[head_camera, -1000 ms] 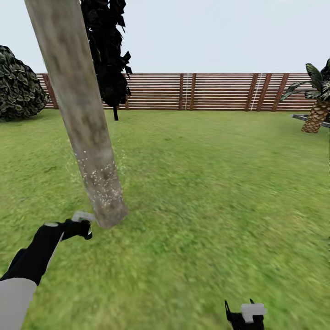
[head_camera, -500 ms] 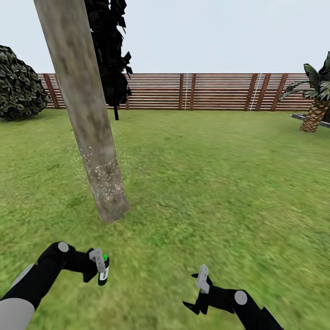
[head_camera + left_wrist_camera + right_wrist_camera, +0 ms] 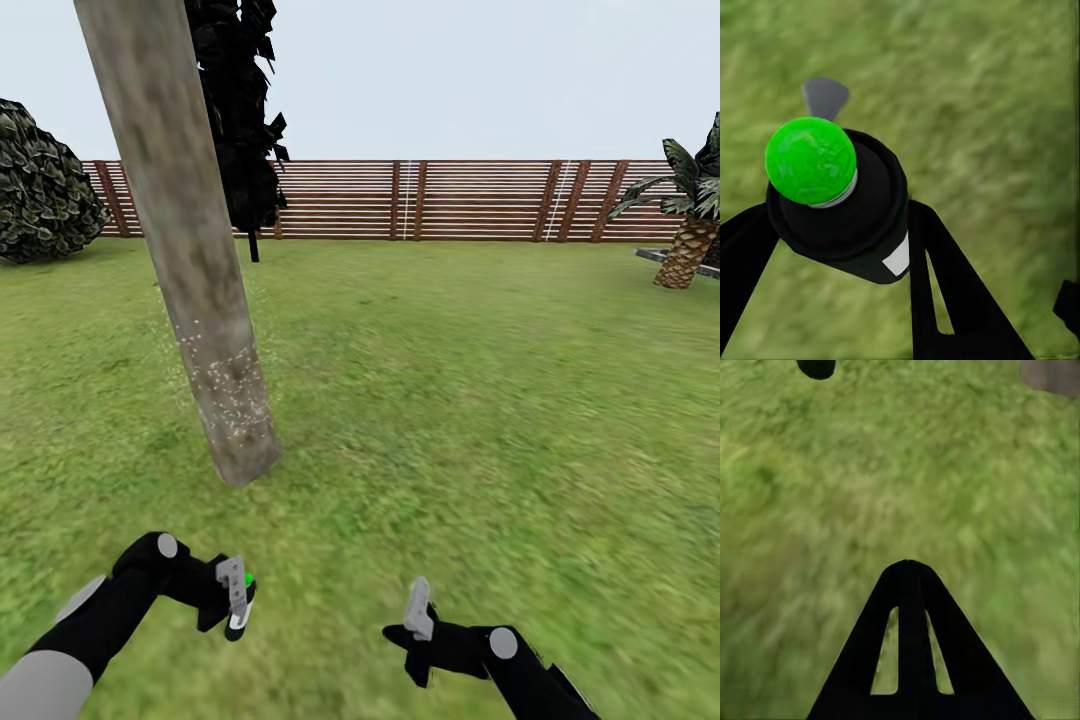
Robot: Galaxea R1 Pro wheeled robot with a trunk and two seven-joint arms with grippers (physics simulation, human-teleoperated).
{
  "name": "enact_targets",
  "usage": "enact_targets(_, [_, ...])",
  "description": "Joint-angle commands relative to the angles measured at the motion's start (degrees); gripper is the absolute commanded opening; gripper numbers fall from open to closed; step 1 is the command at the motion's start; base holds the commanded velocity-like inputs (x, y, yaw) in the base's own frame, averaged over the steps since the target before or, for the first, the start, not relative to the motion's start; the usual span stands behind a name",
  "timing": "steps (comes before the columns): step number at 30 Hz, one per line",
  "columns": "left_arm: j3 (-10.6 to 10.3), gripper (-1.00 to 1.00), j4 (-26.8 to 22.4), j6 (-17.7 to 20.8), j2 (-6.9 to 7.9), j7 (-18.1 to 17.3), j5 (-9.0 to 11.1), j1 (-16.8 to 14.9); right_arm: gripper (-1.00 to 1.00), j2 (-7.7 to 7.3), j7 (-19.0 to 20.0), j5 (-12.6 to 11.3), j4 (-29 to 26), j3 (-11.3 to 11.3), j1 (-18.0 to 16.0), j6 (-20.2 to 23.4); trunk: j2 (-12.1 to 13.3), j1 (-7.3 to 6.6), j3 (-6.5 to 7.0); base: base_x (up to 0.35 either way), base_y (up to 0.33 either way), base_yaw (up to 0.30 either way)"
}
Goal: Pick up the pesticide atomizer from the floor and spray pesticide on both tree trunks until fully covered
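The left gripper [image 3: 832, 247] has its jaws pinching the pesticide atomizer [image 3: 844, 210], one dark bottle with a white label patch on its side and a round bright green dot on its top. In the left wrist view the two black fingers [image 3: 952, 300] run up either side of the bottle's body, and blurred grass lies beyond it. In the head view the same left gripper [image 3: 232, 600] hangs low over the lawn with the atomizer [image 3: 240, 598] in it, the green dot just visible at its top.

The right gripper [image 3: 415, 625] sits low as well, apart from the left one, with nothing between its jaws. In the right wrist view its jaws [image 3: 911, 645] appear pressed together into one black wedge with two narrow slots, over bare grass.

Beyond the left gripper stands one tree trunk [image 3: 185, 240], thick, grey-brown and mottled, leaning across the head view. Its foot meets the grass a little way ahead of the atomizer, apart from it. Many tiny white specks of pesticide [image 3: 225, 385] dot the lower part of the trunk; the upper part looks bare of them.

Farther back there is one dark columnar tree [image 3: 240, 130] behind the trunk, one rounded bush [image 3: 45, 185] on the left side, and one palm [image 3: 690, 235] on the right side. A single brown slatted fence [image 3: 450, 200] closes the lawn [image 3: 480, 400] at the rear.
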Motion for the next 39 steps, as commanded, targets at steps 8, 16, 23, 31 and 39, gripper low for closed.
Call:
enact_targets(8, [-4.74, -1.00, -0.02, 0.37, -1.90, 0.24, -0.09, 0.00, -1.00, 4.18, 1.84, 0.00, -1.99, 6.70, -0.32, -0.11, 0.00, 0.00, 0.00, 0.000, 0.000, 0.000])
enact_targets(16, [-8.27, -1.00, 0.00, 0.42, -2.49, 0.26, -2.07, 0.07, -1.00, 6.04, 1.87, 0.01, -3.62, 7.01, -0.36, -0.11, 0.00, 0.00, 0.00, 0.000, 0.000, 0.000])
enact_targets(23, [-9.10, -1.00, 5.98, 0.31, -4.96, 0.67, -4.24, 0.09, -1.00, 5.84, 1.87, 0.08, -6.33, 6.86, -0.41, -0.03, 0.00, 0.00, 0.00, 0.000, 0.000, 0.000])
enact_targets(31, [-8.89, -1.00, 6.32, 0.33, -9.02, 0.86, -8.34, 0.02, -1.00, 5.88, 1.87, 0.07, -6.42, 6.85, -0.41, -0.02, 0.00, 0.00, 0.00, 0.000, 0.000, 0.000])
enact_targets(39, [-8.37, -1.00, 6.41, -0.83, -9.10, 0.19, -7.11, 0.01, -1.00, 5.83, 1.87, 0.05, -6.36, 6.85, -0.41, -0.02, 0.00, 0.00, 0.00, 0.000, 0.000, 0.000])
